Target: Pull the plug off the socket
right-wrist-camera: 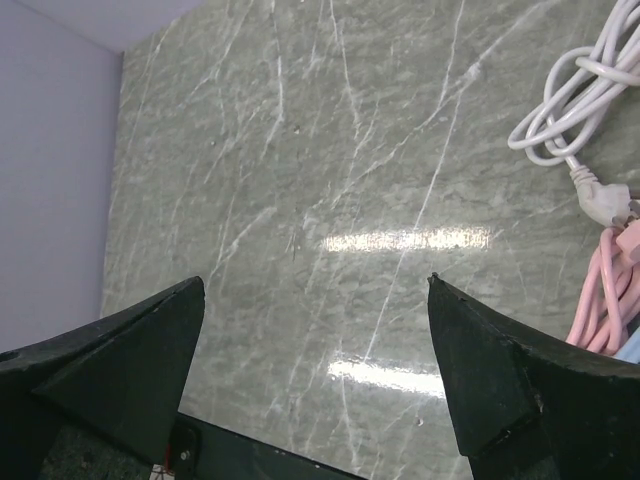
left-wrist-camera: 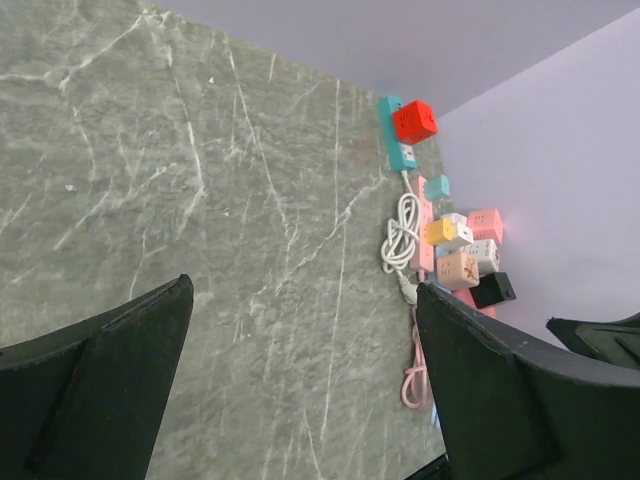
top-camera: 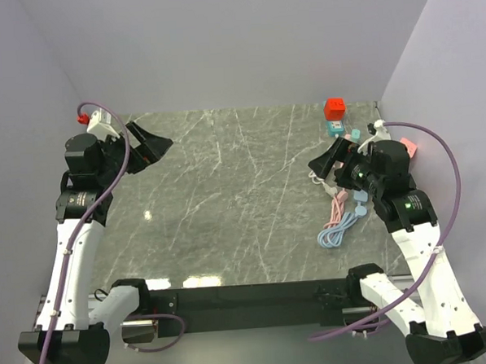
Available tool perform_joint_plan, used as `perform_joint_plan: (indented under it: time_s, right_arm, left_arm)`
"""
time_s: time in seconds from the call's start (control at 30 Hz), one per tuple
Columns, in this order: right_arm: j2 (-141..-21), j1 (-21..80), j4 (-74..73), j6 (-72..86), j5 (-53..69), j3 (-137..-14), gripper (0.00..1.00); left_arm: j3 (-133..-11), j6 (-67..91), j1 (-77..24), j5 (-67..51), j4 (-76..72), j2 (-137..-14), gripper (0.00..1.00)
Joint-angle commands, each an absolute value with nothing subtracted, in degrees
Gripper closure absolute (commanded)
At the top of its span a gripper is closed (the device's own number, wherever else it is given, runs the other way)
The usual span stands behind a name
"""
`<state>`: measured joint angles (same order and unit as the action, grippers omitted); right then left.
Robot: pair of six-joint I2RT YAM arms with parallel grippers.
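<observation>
Grey-green veined marble tabletop point(top-camera: 227, 191), bare between both pairs of jaws. Past the right-hand jaw of the left gripper point(left-wrist-camera: 303, 285) lie a teal power strip point(left-wrist-camera: 402, 157), a pink power strip point(left-wrist-camera: 424, 205) and a coiled white cable point(left-wrist-camera: 400, 235). A looped pink cable point(right-wrist-camera: 600, 290) lies beside the right-hand jaw of the right gripper point(right-wrist-camera: 316, 280).

No legible text, labels or numbers anywhere, any markings on the plug cubes point(left-wrist-camera: 462, 262) too small to read

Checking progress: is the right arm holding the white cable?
No, the right gripper has open, empty jaws; the white cable lies apart on the table.
</observation>
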<state>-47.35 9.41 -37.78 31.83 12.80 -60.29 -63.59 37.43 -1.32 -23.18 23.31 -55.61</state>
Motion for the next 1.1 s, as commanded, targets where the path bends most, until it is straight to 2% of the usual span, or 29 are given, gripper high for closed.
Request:
perform_joint_plan:
  time_s: [0.0, 0.13, 0.17, 0.23, 0.4, 0.63, 0.77, 0.83, 0.93, 1.07]
  right_arm:
    - [-46.76, 9.67, -37.44, 31.38, 11.60, -60.29, 0.01]
    - [-47.90, 9.75, -37.44, 31.11, 8.98, -59.59, 0.01]
    - [-48.25, 9.67, -37.96, 31.20, 7.49, -59.50, 0.01]
    - [-49.39, 9.67, -38.76, 30.42, 4.50, -59.68, 0.01]
    - [-58.69, 9.67, -43.50, 28.84, -8.16, -64.49, 0.03]
    - [-76.78, 9.49, -41.93, 28.30, -11.95, -72.24, 0.06]
    - [-87.87, 9.40, -41.82, 31.11, -15.63, -77.33, 0.17]
    - [-94.27, 9.49, -42.89, 33.22, -17.39, -80.85, 0.18]
    - [-100.09, 9.49, -45.17, 36.47, -19.24, -83.67, 0.20]
    - [-103.26, 9.32, -42.20, 39.54, -20.82, -81.57, 0.21]
  left_arm:
    - [-65.92, 38.50, -1.41, -25.13, 23.56, -55.37, 0.01]
    - [-62.24, 36.04, -1.41, -32.85, 17.87, -55.81, 0.01]
    - [-61.44, 35.60, -1.41, -38.27, 16.28, -56.25, 0.01]
    - [-59.69, 35.59, -1.84, -39.72, 13.98, -57.65, 0.01]
    - [-59.50, 34.19, -2.81, -36.05, 14.15, -57.84, 0.01]
    - [-59.07, 33.40, -2.81, -32.08, 16.53, -56.43, 0.01]
    - [-57.04, 34.01, -2.81, -30.85, 17.31, -54.94, 0.01]
    - [-55.91, 33.84, -2.81, -30.32, 17.58, -53.71, 0.01]
    - [-55.28, 33.14, -2.81, -29.36, 18.62, -52.47, 0.01]
    - [-55.28, 31.56, -2.81, -27.07, 20.21, -52.29, 0.01]
